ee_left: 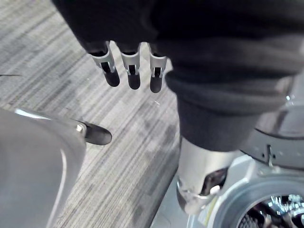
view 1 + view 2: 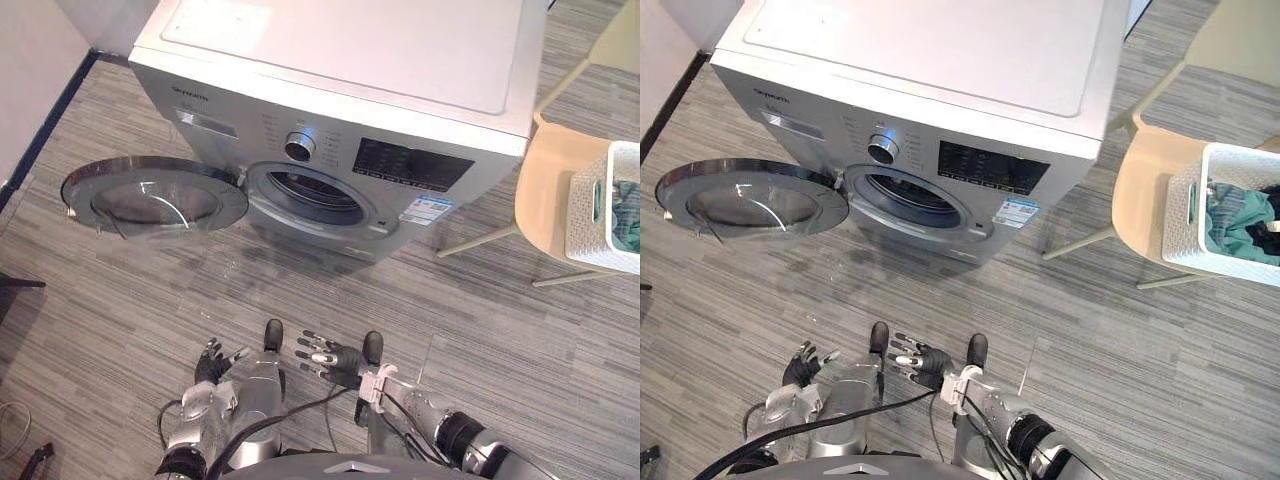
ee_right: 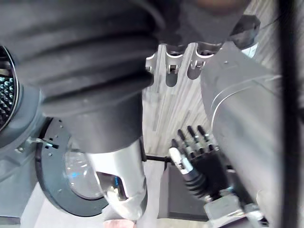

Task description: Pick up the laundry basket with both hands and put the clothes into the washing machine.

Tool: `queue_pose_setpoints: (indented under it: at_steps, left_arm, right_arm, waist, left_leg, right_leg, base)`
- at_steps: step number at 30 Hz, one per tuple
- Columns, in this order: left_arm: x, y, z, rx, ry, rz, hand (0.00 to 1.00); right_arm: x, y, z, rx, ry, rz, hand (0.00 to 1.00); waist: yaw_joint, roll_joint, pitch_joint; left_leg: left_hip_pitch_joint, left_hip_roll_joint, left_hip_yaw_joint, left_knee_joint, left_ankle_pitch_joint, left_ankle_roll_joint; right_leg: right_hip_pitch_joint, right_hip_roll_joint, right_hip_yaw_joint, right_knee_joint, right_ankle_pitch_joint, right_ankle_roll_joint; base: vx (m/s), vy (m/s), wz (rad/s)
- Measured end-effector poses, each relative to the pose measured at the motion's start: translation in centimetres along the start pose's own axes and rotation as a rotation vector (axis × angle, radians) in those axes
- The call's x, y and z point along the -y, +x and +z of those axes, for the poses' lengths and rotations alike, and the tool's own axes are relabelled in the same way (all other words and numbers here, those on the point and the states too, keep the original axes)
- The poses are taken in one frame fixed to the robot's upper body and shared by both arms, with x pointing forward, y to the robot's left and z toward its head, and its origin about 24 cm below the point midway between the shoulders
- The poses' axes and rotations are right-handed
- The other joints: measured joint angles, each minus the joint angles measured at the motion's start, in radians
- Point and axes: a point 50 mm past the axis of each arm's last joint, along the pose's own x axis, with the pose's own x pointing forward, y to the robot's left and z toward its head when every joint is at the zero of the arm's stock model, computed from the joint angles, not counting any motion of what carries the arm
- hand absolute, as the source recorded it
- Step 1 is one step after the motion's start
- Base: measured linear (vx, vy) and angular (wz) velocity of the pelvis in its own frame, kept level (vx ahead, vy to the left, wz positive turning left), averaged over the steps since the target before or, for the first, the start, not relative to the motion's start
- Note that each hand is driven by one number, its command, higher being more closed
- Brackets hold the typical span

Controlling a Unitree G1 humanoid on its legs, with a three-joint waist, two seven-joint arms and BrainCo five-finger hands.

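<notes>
Near edge, left hand (image 2: 213,362): low and left of centre, fingers (image 1: 134,71) straight and slack, pointing at the floor, nothing held; on the move, with the basket out of reach.
Near edge, right hand (image 2: 335,360): just beside the left, fingers (image 3: 172,71) likewise extended and loose, empty; kept close to its partner, seemingly ready for a two-handed lift.
Floor (image 2: 120,300): grey striped planks, bare between the hands and the machine, leaving room to step forward or turn right.
Chair (image 2: 545,190): pale seat, mid-distance at the right, well apart from both hands; serves as a raised stand, keeping the load at a lifting height.
Laundry basket (image 2: 1188,215): white, perforated walls, upright on the chair seat, untouched; calls for a turn to the right and one hand on each side.
Clothes (image 2: 1240,225): teal and dark cloth bunched inside the basket, none out of it yet.
Door (image 2: 155,197): round, swung fully open to the left of the machine's front, clear of the path to the opening.
Drum opening (image 2: 312,195): uncovered, low on the front panel, ready to take the load; inside too dark to judge.
Washing machine (image 2: 400,60): farthest, broad pale top, left of the chair; close enough to the basket for a short carry.
Stage: pick-up not begun; hands free, basket first, loading after.
</notes>
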Motion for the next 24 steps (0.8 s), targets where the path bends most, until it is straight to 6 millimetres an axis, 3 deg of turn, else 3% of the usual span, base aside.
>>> queue_pose_setpoints:
  at_steps: [2,3,4,6,7,8,10,11,15,19,24]
  left_arm:
    - [-1.2,1.0,3.1,0.082,0.141,-0.005,0.0]
    - [-2.4,1.8,6.4,0.159,0.283,0.013,0.0]
    - [-3.1,2.2,8.4,0.204,0.36,0.027,0.0]
    - [-5.7,2.7,18.1,0.393,0.673,0.154,0.0]
    - [-6.2,2.4,20.7,0.439,0.73,0.197,0.0]
    - [-7.1,1.3,26.4,0.539,0.823,0.3,0.0]
    - [-5.9,0.2,30.4,0.641,0.884,0.323,0.0]
    - [-3.9,0.1,31.5,0.694,0.924,0.307,0.0]
    - [-3.2,-1.2,34.6,0.75,0.967,0.419,0.0]
    - [-5.0,-1.6,35.2,0.705,0.989,0.523,0.0]
    - [-6.9,-2.2,35.6,0.678,0.88,0.579,0.0]
  right_arm:
    - [0.2,-0.2,-0.1,-0.021,-0.055,-0.012,0.0]
    - [0.4,-0.3,-0.2,-0.025,-0.079,-0.024,0.0]
    - [0.6,-0.4,-0.2,-0.022,-0.086,-0.033,0.0]
    - [1.0,-0.9,-0.3,0.007,-0.085,-0.063,0.0]
    - [1.1,-1.0,-0.2,0.022,-0.076,-0.069,0.0]
    - [1.0,-0.9,-0.3,0.051,-0.06,-0.075,0.0]
    - [1.1,-1.2,-0.6,0.08,-0.041,-0.089,0.0]
    - [1.1,-1.3,-0.8,0.098,-0.029,-0.106,0.0]
    - [-0.3,-0.9,-1.1,0.198,0.046,-0.104,0.0]
    - [-0.1,-1.3,-1.0,0.256,0.099,-0.146,0.0]
    - [0.3,-1.9,-1.4,0.27,0.128,-0.191,0.0]
  waist:
    - [-0.003,-0.014,-0.005]
    - [-0.012,-0.025,-0.003]
    - [-0.016,-0.03,0.001]
    - [-0.025,-0.068,0.022]
    - [-0.028,-0.081,0.03]
    - [-0.044,-0.112,0.045]
    - [-0.048,-0.135,0.046]
    - [-0.053,-0.142,0.045]
    - [-0.069,-0.175,0.052]
    - [-0.055,-0.179,0.054]
    - [-0.035,-0.179,0.054]
  left_leg:
    - [-0.027,0.006,0.016,0.001,0.002,-0.004]
    - [-0.051,0.008,0.019,0.001,0.009,-0.009]
    - [-0.06,0.01,0.019,0.0,0.012,-0.01]
    - [-0.082,0.019,0.021,-0.002,0.034,-0.019]
    - [-0.083,0.022,0.021,-0.005,0.038,-0.022]
    - [-0.086,0.026,0.018,-0.018,0.05,-0.024]
    - [-0.102,0.029,0.018,-0.019,0.054,-0.022]
    - [-0.116,0.032,0.018,-0.021,0.056,-0.019]
    - [-0.156,0.061,0.044,-0.039,0.075,-0.039]
    - [-0.147,0.111,0.076,-0.022,0.063,-0.059]
    - [-0.127,0.147,0.096,-0.014,0.048,-0.079]
  right_leg:
    - [-0.046,0.002,0.026,0.003,0.005,-0.003]
    - [-0.067,0.005,0.028,-0.002,0.022,-0.004]
    - [-0.076,0.008,0.027,-0.006,0.03,-0.004]
    - [-0.093,0.015,0.025,-0.026,0.061,-0.01]
    - [-0.098,0.017,0.025,-0.026,0.064,-0.011]
    - [-0.103,0.021,0.023,-0.026,0.07,-0.015]
    - [-0.12,0.023,0.023,-0.026,0.071,-0.016]
    - [-0.133,0.023,0.023,-0.026,0.072,-0.018]
    - [-0.195,0.043,0.022,-0.026,0.086,-0.026]
    - [-0.198,0.087,0.032,-0.026,0.104,-0.045]
    - [-0.192,0.124,0.05,-0.026,0.098,-0.064]
  base:
    - [-0.07,-0.011,-0.3]
    - [-0.04,-0.025,-0.16]
    - [-0.08,-0.059,-0.11]
    - [-0.07,-0.053,-0.09]
    - [-0.08,-0.053,-0.02]
    - [-0.08,-0.056,0.02]
    - [-0.1,-0.047,0.02]
    - [-0.1,-0.041,-0.1]
    - [-0.07,-0.058,-0.18]
    - [-0.01,-0.09,-0.28]
    - [-0.02,-0.082,-0.21]
